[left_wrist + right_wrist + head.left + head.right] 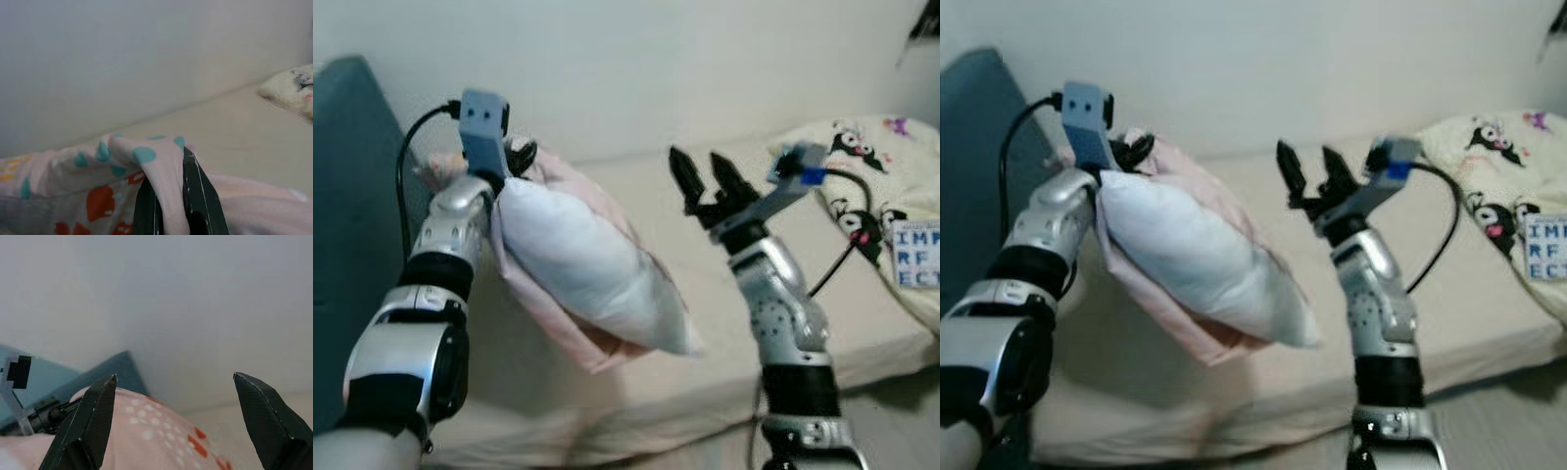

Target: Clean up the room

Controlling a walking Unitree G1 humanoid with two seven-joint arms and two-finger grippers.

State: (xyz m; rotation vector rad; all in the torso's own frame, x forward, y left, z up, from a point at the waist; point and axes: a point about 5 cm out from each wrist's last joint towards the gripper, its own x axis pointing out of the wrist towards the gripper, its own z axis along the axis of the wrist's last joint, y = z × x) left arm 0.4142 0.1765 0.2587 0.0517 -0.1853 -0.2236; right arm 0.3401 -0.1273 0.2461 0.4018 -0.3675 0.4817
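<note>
Pillow [578, 264] pinched by left gripper [168, 196], dotted print in wrist view.

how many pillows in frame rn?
2. A pink pillow hangs from the left hand, lifted above the bed. A cream cartoon-print pillow lies at the bed's right end. More could lie outside the frame.

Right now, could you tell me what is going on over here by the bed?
The robot stands at a bed with both arms raised. Its left claw is shut on the top edge of a pink patterned pillow, holding it up so it hangs above the mattress near the teal headboard. The right claw is open in the air beside the pillow, not touching it. A cream cartoon-print pillow lies at the far end of the bed.
</note>
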